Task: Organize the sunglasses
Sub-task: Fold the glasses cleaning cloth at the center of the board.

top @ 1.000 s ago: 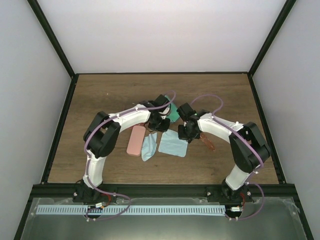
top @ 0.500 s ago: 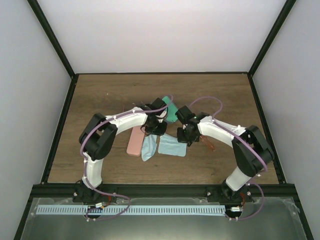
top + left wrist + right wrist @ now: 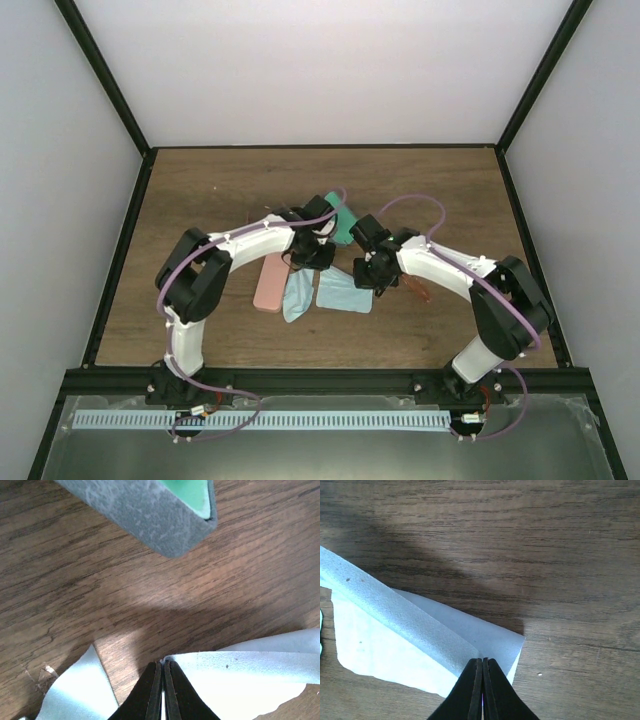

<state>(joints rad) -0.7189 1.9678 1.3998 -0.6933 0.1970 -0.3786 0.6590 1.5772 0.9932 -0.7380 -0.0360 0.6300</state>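
Overhead, right arm (image 3: 440, 263) partly hides sunglasses (image 3: 419, 288) beside a cloth (image 3: 345, 291).

Brown wooden table (image 3: 200, 200). Near centre: teal case (image 3: 345, 225) at 12 o'clock, pink case (image 3: 271, 282) at 8, crumpled blue cloth (image 3: 297, 296) at 7, flat blue cloth (image 3: 345, 291) at 5, reddish sunglasses (image 3: 418, 288) at 4.

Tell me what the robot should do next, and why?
Probably fold the held edge over the cloth with both grippers, together. The left gripper and the right gripper each look shut on an edge of the light blue cloth, which lies partly folded, so an even move keeps it from twisting.
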